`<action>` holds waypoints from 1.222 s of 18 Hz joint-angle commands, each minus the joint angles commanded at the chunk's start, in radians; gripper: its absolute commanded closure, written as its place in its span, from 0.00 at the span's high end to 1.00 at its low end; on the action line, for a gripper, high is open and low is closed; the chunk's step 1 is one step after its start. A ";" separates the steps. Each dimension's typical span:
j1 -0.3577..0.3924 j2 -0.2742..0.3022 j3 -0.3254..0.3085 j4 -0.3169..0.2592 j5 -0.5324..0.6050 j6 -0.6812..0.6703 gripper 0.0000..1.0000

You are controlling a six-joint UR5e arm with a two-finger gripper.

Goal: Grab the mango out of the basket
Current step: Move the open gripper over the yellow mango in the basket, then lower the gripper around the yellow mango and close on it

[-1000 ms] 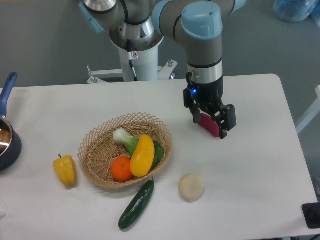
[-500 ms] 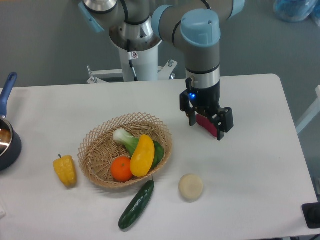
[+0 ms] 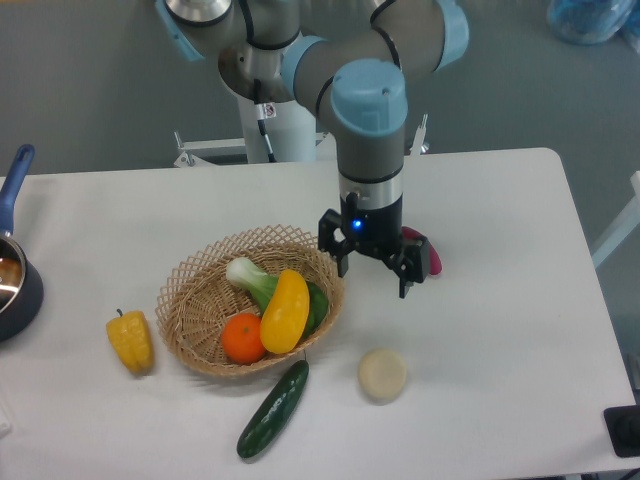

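The mango [image 3: 284, 310] is a smooth yellow oval lying in the round wicker basket [image 3: 200, 275], right of centre. It rests against a small orange [image 3: 243, 338] and a green-and-white leafy vegetable [image 3: 256, 283]. My gripper [image 3: 373, 274] hangs open and empty just right of the basket's right rim, above the table, with its fingers spread apart. It does not touch the mango.
A yellow bell pepper [image 3: 131, 340] lies left of the basket. A cucumber [image 3: 273, 408] lies in front of it. A pale round object [image 3: 382, 374] sits at the front right. A magenta object [image 3: 427, 252] lies behind the gripper. A blue pot [image 3: 14, 275] stands at the left edge.
The gripper has moved left and toward the front, from over the magenta object to beside the basket's right rim, and has turned. The magenta object stays on the table.
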 joint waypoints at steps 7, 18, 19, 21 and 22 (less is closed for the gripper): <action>-0.035 -0.006 -0.048 -0.017 -0.046 -0.123 1.00; -0.061 -0.015 -0.080 -0.018 -0.058 -0.123 1.00; -0.063 -0.014 -0.081 -0.018 -0.058 -0.124 1.00; -0.071 -0.014 -0.091 -0.020 -0.058 -0.129 1.00; -0.077 -0.015 -0.094 -0.018 -0.058 -0.131 1.00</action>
